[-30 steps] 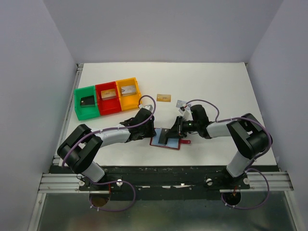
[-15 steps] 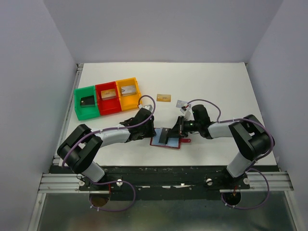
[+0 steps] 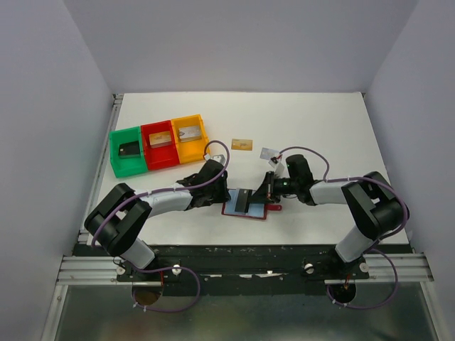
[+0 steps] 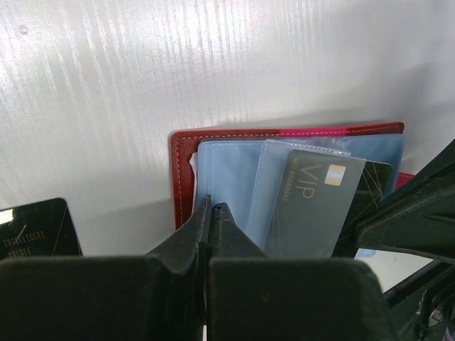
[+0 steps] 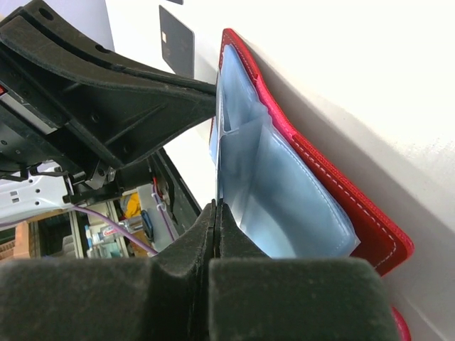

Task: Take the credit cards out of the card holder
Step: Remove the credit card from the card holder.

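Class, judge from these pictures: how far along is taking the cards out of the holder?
Done: a gold card and a silver-grey card lie on the table beyond the card holder; a black card lies beside it. In hand: the left gripper pins the holder open while the right gripper seems to pinch the VIP card, half out. Left: a patterned black card behind it.

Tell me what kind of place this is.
Probably a robot lab test cell: a white table boxed in by plain walls, with the left arm and right arm bolted to a metal rail at its near edge.
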